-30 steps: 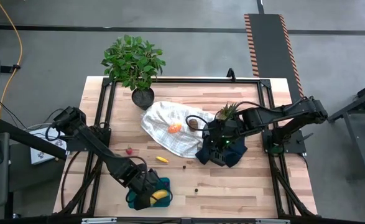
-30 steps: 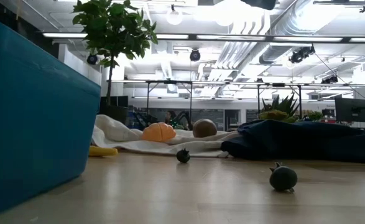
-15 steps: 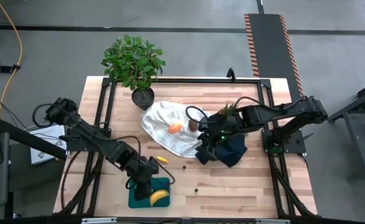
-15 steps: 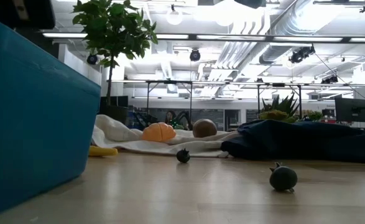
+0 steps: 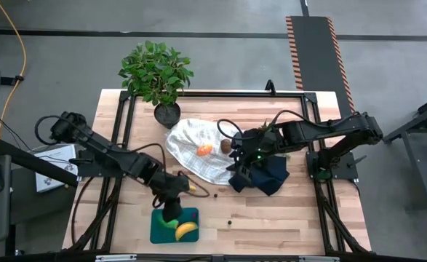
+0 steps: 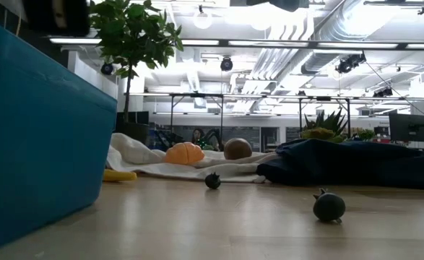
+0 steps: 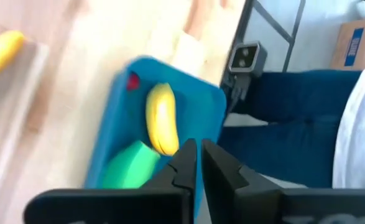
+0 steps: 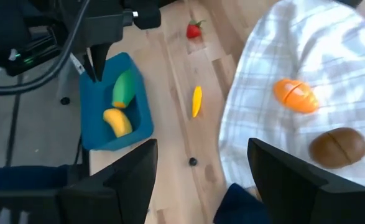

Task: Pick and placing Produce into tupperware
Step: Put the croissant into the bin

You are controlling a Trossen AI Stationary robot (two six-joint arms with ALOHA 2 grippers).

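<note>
Banana (image 7: pixel 160 118) and green piece (image 7: pixel 127 167) lie in the tupperware (image 5: pixel 159 231), so the left hand (image 7: pixel 199 152) hangs over it pinched narrow and empty, while the right hand (image 8: pixel 201 163) hangs part open above the dark blue cloth.

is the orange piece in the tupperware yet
No, the orange piece lies on the white checked cloth, while the tupperware holds only a banana, a green piece and a small red piece.

Left arm (image 5: pixel 126 164) over tupperware (image 5: pixel 157 232) (partly)

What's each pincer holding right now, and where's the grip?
Nothing. Left pincer is shut and empty above the tupperware; right pincer is open and empty near the white cloth.
</note>
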